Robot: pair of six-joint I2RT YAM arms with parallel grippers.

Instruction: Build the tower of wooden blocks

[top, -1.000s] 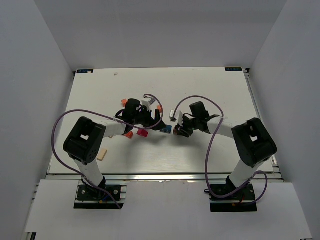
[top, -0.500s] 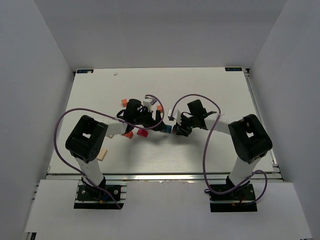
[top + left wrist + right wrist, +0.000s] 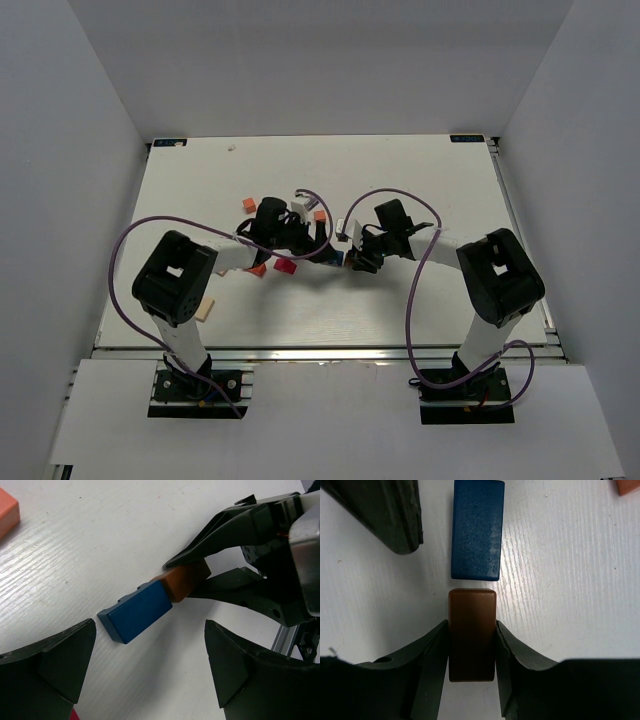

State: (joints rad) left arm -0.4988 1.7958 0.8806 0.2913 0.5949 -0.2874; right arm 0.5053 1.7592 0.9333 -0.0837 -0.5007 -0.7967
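At mid-table, right gripper (image 3: 472, 630): we note both fingers pressed against the long sides of a small brown rectangular wooden block (image 3: 472, 635), pinching it low over the white wood-grain table (image 3: 420, 170). The block's far end pokes out past the fingertips.

Just beyond that end lies a blue rectangular wooden block (image 3: 477, 530), flat on the table and in line with the brown one, end to end. The right wrist view shows a thin gap between them; from the left wrist view we cannot tell whether they touch.

Left gripper (image 3: 150, 635): fingers spread wide, one on each side of the blue block, touching neither it nor the brown one. It faces the right gripper across the two blocks.

The wood block tower's brown and blue pieces sit in this central patch of table. Farther out we see:
- a red wooden block (image 3: 286, 266) and an orange-red wooden block (image 3: 258, 270), near the left arm's wrist
- two orange wooden blocks (image 3: 247, 204) (image 3: 320, 215), farther back
- a pale tan wooden block (image 3: 205, 308), alone near the left arm's base

Purple cables (image 3: 125, 250) loop off both arms.
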